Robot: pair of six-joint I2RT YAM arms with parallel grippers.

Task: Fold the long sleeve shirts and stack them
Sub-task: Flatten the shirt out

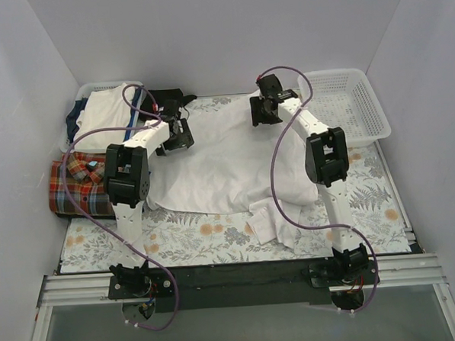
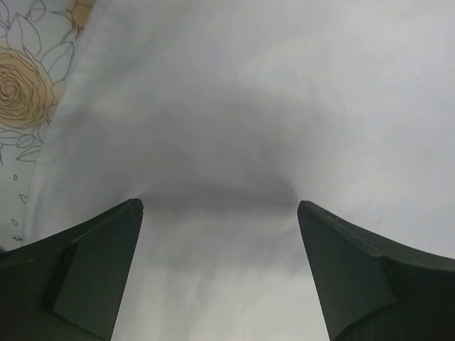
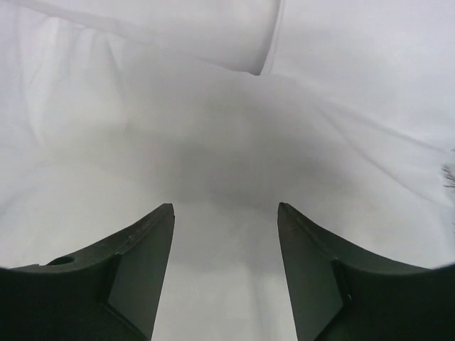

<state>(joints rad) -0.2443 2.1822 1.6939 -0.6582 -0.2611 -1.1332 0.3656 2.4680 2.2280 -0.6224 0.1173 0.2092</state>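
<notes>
A large white shirt lies spread over the middle of the floral tablecloth, one sleeve trailing toward the near edge. My left gripper hangs over its far left part, jaws open, white fabric filling the left wrist view between the fingers. My right gripper hangs over its far right part, jaws open, above a fold or cuff of the white fabric. A folded plaid shirt in red, orange and blue lies at the left edge.
A white basket at the far left holds folded garments. A small black garment lies beside it. An empty white basket stands at the far right. Grey walls close in three sides. Purple cables loop off both arms.
</notes>
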